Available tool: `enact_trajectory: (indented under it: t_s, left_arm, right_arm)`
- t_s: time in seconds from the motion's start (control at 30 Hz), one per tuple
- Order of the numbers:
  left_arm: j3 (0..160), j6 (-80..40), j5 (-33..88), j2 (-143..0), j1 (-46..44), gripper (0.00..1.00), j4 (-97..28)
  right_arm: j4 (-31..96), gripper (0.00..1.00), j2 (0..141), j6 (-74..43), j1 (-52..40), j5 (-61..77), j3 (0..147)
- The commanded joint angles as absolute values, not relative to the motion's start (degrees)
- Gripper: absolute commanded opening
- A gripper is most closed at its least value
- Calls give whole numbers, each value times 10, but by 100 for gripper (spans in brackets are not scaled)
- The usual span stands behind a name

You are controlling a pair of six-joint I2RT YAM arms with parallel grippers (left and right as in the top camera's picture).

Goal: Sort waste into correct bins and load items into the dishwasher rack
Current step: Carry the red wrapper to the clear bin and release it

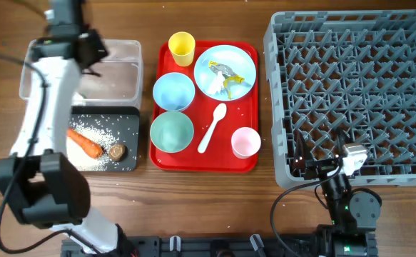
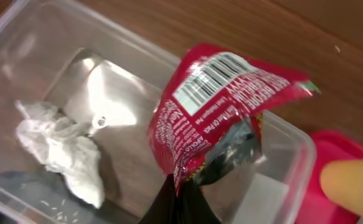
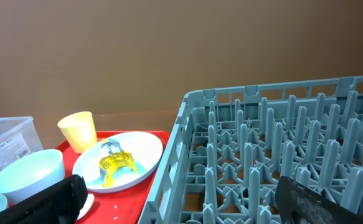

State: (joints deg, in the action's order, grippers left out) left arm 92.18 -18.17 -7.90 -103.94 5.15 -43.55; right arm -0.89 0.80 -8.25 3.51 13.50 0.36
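Note:
My left gripper (image 2: 182, 186) is shut on the red wrapper (image 2: 218, 106) and holds it above the clear tub (image 1: 125, 53), where the crumpled white tissue (image 2: 60, 149) lies. The black tray (image 1: 128, 118) holds the carrot (image 1: 84, 141), white rice (image 1: 97, 130) and a brown lump (image 1: 117, 150). The red tray (image 1: 247, 160) carries the yellow cup (image 1: 181, 48), light blue bowl (image 1: 173, 91), mint bowl (image 1: 171, 132), pink cup (image 1: 245, 141), white spoon (image 1: 212, 127) and the light blue plate (image 1: 242, 61) with the silver-yellow wrapper (image 1: 225, 75). My right gripper (image 3: 181, 193) is open at the near corner of the grey dishwasher rack (image 1: 350, 93).
The left arm (image 1: 47, 114) stretches over the black tray's left side. The rack's upright pegs (image 3: 281, 155) fill the right half of the right wrist view. Bare wooden table (image 1: 215, 207) lies in front of the trays.

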Motion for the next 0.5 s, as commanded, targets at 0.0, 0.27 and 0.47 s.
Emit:
enact_trajectory:
  t_s: [0.0,0.27,0.47]
  left_arm:
    - [914,-204,25,-1055,113,5,-441]
    - [906,-204,25,-1081,131,53,-431]
    - [934,-197,28,-1025,105,52,-429]
  right_arm:
    - [-12,100,8,-75,33,140,3]
    - [-12,100,8,-75,33,140,3]
    - [-12,100,8,-75,33,140,3]
